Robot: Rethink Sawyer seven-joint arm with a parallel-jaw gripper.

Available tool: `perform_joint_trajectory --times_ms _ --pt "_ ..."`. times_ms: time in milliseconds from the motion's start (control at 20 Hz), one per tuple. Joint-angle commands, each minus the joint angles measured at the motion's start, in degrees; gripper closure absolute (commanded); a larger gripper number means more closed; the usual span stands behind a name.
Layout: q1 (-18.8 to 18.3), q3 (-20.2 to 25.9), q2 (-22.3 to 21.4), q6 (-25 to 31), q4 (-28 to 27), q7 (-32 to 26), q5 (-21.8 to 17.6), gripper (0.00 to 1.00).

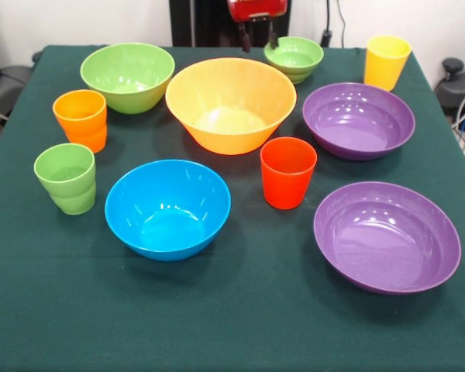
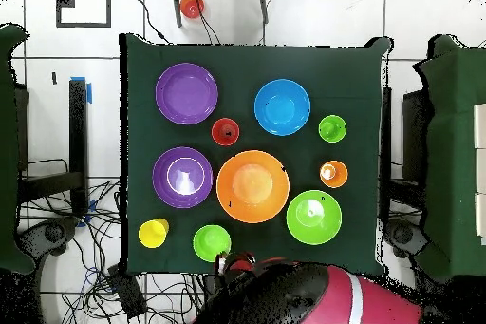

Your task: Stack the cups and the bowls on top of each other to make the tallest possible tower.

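All the bowls and cups stand apart and upright on the green cloth, and no tower shows. The large orange-yellow bowl (image 1: 231, 105) (image 2: 252, 186) is in the middle, with the blue bowl (image 1: 168, 208) (image 2: 282, 106) in front of it. The medium green bowl (image 1: 128, 75), small green bowl (image 1: 294, 58) and two purple bowls (image 1: 358, 120) (image 1: 387, 235) ring them. The orange cup (image 1: 80, 118), green cup (image 1: 66, 177), red cup (image 1: 287, 172) and yellow cup (image 1: 386, 62) stand between. My gripper (image 1: 258, 37) hangs open and empty above the far edge, between the orange-yellow and small green bowls.
The table (image 1: 232, 333) is covered in dark green cloth, with bare cloth along the front edge. In the overhead view a red object (image 2: 192, 5) sits on the floor past the table, and cables lie on the floor at the lower left.
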Motion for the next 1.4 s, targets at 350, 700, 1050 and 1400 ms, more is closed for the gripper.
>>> perform_joint_trajectory --times_ms 350,700,1050,1400 --pt "5.32 1.30 3.33 -4.59 -7.09 6.57 1.29 0.00" --pt "5.55 0.15 8.33 -8.05 -10.73 6.25 0.34 0.00" --pt "4.73 0.96 8.64 -7.56 -11.07 5.92 -0.03 0.00" --pt "5.36 0.54 8.30 -8.73 -11.63 5.32 -0.77 0.00"
